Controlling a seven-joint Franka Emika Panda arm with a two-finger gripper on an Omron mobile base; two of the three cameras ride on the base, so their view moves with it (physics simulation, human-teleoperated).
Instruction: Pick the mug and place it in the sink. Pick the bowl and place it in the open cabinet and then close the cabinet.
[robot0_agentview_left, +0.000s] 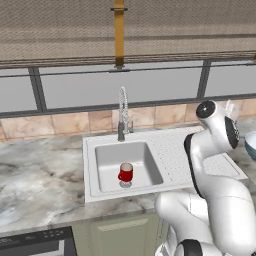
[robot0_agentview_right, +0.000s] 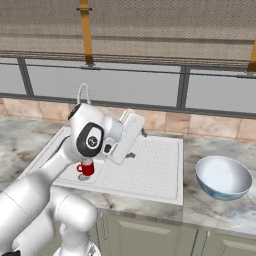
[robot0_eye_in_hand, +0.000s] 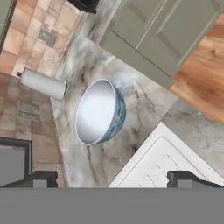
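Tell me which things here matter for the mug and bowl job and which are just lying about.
Part of the job:
- mug, standing in the sink basin
- bowl, upright on the counter to the right of the sink
- gripper, jaws open, facing the bowl

Just lying about:
- faucet
- white cylinder near the tiled wall
- window blind

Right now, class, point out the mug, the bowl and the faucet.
mug (robot0_agentview_left: 126, 173), left base view, red side wall.
bowl (robot0_agentview_right: 222, 175), right base view, whitish inside.
faucet (robot0_agentview_left: 123, 112), left base view, spring neck.

glossy white arm (robot0_agentview_left: 220, 200), dark joints
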